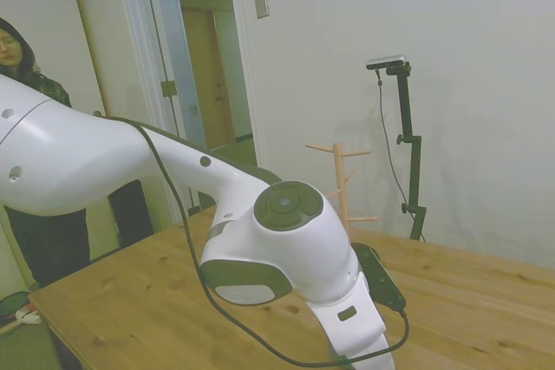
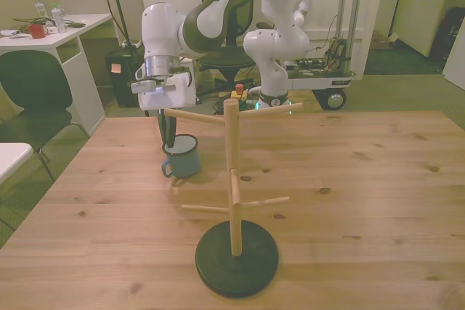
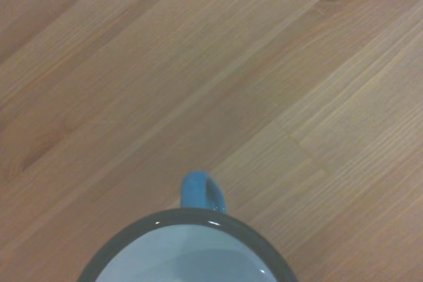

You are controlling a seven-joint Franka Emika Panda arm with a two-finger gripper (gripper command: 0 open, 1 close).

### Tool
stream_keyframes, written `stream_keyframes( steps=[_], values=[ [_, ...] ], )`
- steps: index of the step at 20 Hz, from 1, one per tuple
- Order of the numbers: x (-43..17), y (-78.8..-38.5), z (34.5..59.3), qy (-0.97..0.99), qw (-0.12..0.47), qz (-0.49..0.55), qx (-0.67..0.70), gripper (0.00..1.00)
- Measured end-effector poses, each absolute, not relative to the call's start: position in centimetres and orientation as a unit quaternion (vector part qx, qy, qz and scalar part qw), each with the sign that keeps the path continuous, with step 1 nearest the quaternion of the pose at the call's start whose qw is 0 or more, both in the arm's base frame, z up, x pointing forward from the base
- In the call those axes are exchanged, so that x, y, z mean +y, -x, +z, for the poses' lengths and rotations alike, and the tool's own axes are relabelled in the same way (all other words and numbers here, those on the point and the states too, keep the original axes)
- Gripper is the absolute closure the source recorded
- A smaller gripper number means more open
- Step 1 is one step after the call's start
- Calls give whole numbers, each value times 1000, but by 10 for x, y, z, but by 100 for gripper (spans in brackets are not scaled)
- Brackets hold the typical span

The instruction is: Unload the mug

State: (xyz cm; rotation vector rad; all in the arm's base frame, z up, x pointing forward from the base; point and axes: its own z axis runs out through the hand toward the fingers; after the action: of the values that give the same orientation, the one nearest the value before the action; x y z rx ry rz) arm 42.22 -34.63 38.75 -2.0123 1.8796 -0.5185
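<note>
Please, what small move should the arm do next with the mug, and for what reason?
Probably release and lift the hand straight up. In the front view the mug stands upright on the table, off the wooden mug tree, so the unloading looks done. The hand reaches down at the mug's rim; whether it grips cannot be seen, so it should rise slowly and not tip the mug.

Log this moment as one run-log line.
mug: upright on table, off the rack | gripper: at the mug's rim, grip state unclear | rack pegs: bare
</note>
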Motion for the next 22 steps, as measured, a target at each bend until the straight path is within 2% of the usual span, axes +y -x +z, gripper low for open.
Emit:
stream_keyframes(
  steps=[3, 4, 17, 19, 22],
  values=[
    [-346, -421, 386, 707, 169, -182, 662, 100],
    [-346, -421, 386, 707, 169, -182, 662, 0],
    [-343, -421, 389, 711, 171, -183, 658, 0],
    [-341, -421, 396, 714, 175, -185, 653, 0],
    [-335, -418, 422, 728, 177, -195, 633, 0]
  ],
)
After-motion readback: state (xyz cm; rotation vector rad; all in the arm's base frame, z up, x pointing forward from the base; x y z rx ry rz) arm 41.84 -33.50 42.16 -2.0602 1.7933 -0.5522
